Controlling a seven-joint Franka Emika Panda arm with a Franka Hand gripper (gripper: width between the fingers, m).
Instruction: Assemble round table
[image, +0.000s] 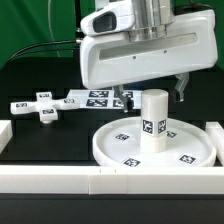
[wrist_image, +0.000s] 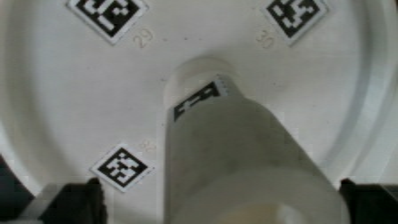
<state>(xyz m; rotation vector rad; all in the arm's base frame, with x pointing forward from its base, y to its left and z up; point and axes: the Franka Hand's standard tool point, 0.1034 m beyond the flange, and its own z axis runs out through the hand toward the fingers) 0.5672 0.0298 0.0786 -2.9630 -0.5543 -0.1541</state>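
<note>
The large rimmed round disc (image: 108, 150) lies flat on the table at the exterior view's right. The short thick cylinder post (image: 153, 125) stands upright at its middle. My gripper (image: 151, 97) hangs over the post's top, open, one finger on each side of it. In the wrist view the post (wrist_image: 231, 150) rises from the disc (wrist_image: 196, 60) between my dark fingertips (wrist_image: 71, 202), with a gap at each side; my gripper (wrist_image: 222, 205) holds nothing. The small cross-shaped piece (image: 42, 106) lies loose on the table at the exterior view's left.
The marker board (image: 95, 98) lies flat behind the disc, between it and the cross piece. Long white border bars run along the front (image: 60, 180), the left (image: 3, 135) and the right (image: 214, 135) of the work area.
</note>
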